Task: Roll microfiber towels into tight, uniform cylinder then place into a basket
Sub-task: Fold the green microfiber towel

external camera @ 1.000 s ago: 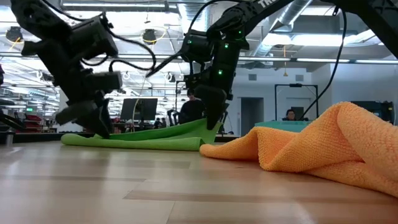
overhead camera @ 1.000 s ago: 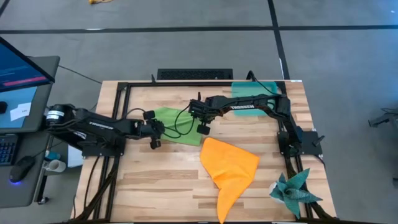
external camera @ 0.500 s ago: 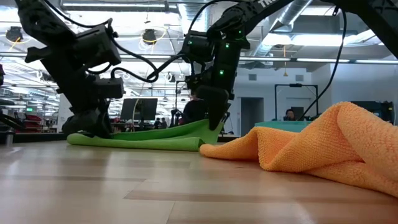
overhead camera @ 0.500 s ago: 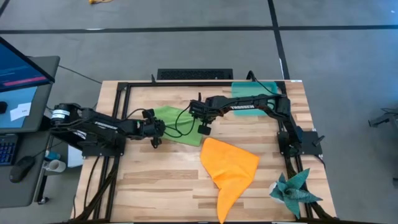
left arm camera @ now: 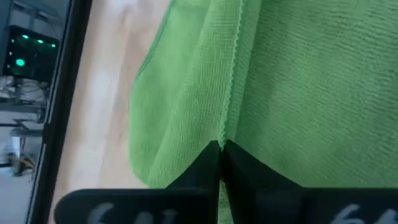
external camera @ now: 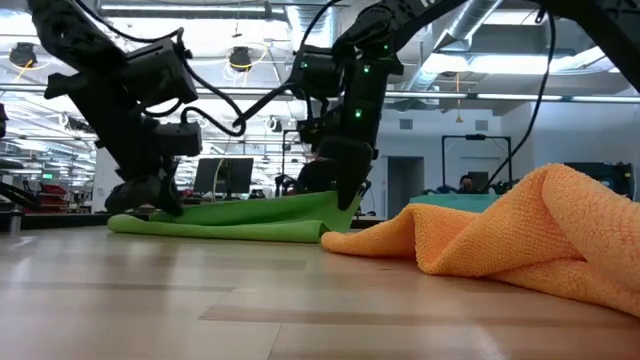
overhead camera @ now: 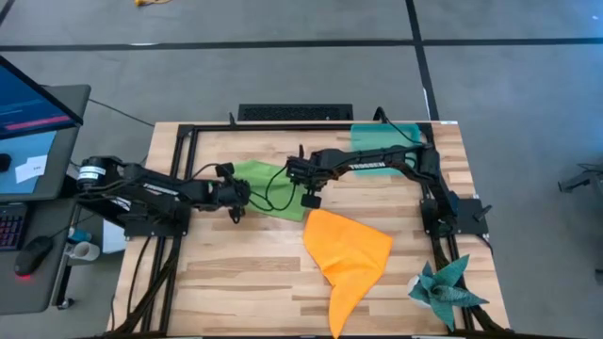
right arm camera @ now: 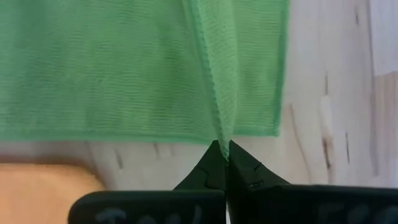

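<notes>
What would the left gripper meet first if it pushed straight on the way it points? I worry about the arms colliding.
Probably more of the green towel, which the left gripper already pinches. Beyond it, the right gripper holds the towel's far edge, though depth is unclear.

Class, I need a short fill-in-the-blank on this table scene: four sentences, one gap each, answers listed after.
1. Both grippers are shut on the ______ towel.
2. The left gripper holds that towel's edge; the right gripper pinches the side nearer the ______ towel.
3. The basket sits at the table's far ______ corner.
4. The basket holds ______ rolled towels.

Answers: green; orange; right; no
</notes>
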